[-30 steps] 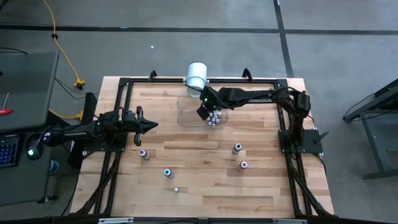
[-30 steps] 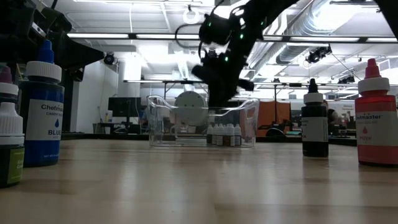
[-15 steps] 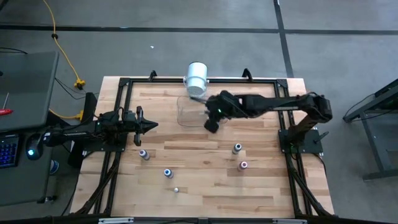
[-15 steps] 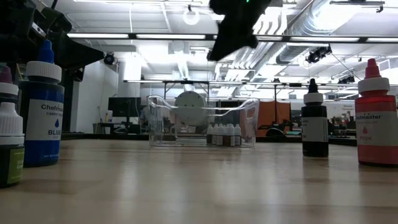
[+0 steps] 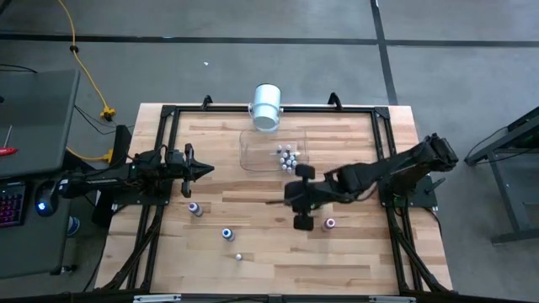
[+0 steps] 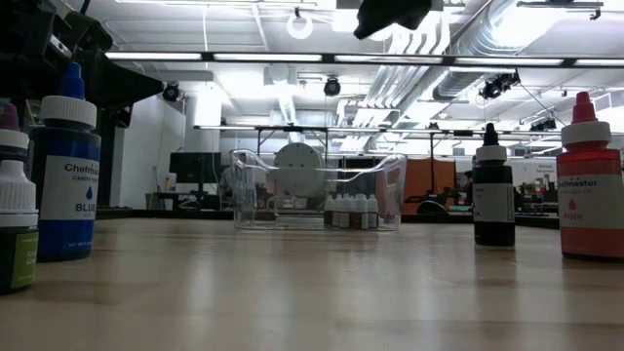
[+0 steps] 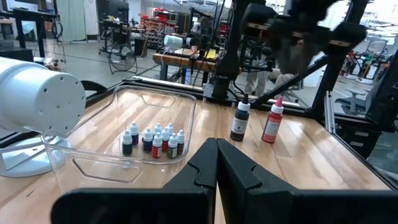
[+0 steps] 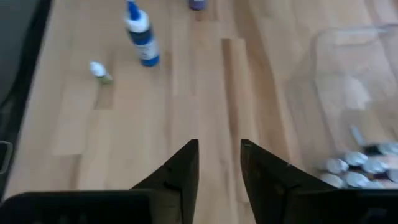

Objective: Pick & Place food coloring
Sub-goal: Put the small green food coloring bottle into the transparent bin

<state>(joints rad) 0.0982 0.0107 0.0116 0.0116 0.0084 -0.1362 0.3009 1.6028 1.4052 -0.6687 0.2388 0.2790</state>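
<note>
Jaws of the right gripper [image 5: 303, 196] stand slightly parted with nothing between them, raised above the middle of the table; the left gripper [image 5: 202, 169] has its jaws closed to a point, empty, waiting at the table's left side.

Several small food coloring bottles [image 5: 286, 156] stand upright in a tight cluster at the right end of the clear tub [image 5: 253, 151], caps up. Other bottles stand upright and well apart on the bare wood: a blue bottle [image 5: 226, 234], a purple-capped bottle [image 5: 194, 208] and a tiny green bottle [image 5: 238, 257] on the near left, a pink bottle [image 5: 330, 223] on the near right. A black bottle [image 6: 492, 190] stands beside the pink one in the low view; from above the right arm covers it. Every bottle's long axis runs vertical.

Just beyond the tub, a white cylinder [image 5: 266, 104] lies at the far edge. Nothing lies between the right gripper and the loose bottles below it.

A black frame [image 5: 168, 114] rims the light wooden table [image 5: 253, 278]. Grey floor surrounds it, with a yellow cable [image 5: 84, 71] to the far left. Behind, the room shows ceiling lights, ducts and workbenches.
</note>
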